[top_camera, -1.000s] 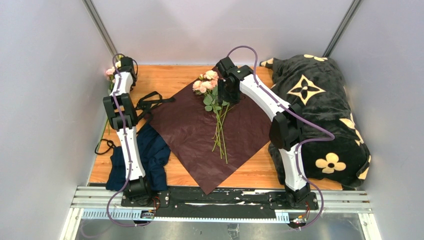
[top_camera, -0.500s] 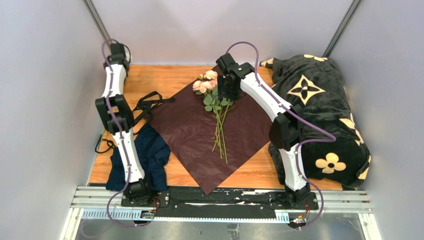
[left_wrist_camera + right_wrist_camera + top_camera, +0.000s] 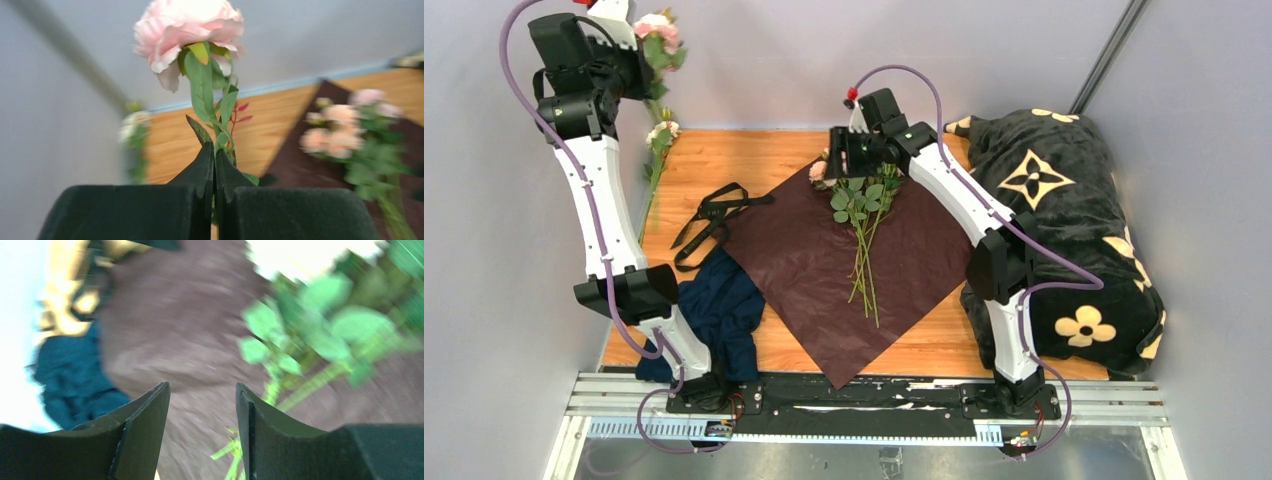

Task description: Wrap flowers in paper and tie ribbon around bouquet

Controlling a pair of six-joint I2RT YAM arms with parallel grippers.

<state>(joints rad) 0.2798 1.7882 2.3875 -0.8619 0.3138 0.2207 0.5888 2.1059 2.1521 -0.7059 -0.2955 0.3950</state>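
Observation:
My left gripper [image 3: 631, 52] is raised high at the far left, shut on the green stem of a pale pink rose [image 3: 190, 27], pinched between its tips [image 3: 215, 150]. A white flower lies below on the table's left edge. The other flowers [image 3: 861, 205] lie on the burgundy paper [image 3: 804, 270], stems pointing toward me. My right gripper [image 3: 849, 150] hovers open over their heads and hides most of them. Its view shows blurred leaves [image 3: 300, 330] and paper [image 3: 175, 330] beyond the gripper [image 3: 202, 390]. The black ribbon [image 3: 714, 210] lies left of the paper.
A navy blue cloth [image 3: 719, 310] lies crumpled at the near left, touching the paper's edge. A black blanket with cream flowers [image 3: 1064, 230] fills the right side of the table. Grey walls close in on three sides.
My left gripper shut on a rose at the far left corner and swung high up with it. My right gripper shifted slightly left over the flower heads and opened a little wider.

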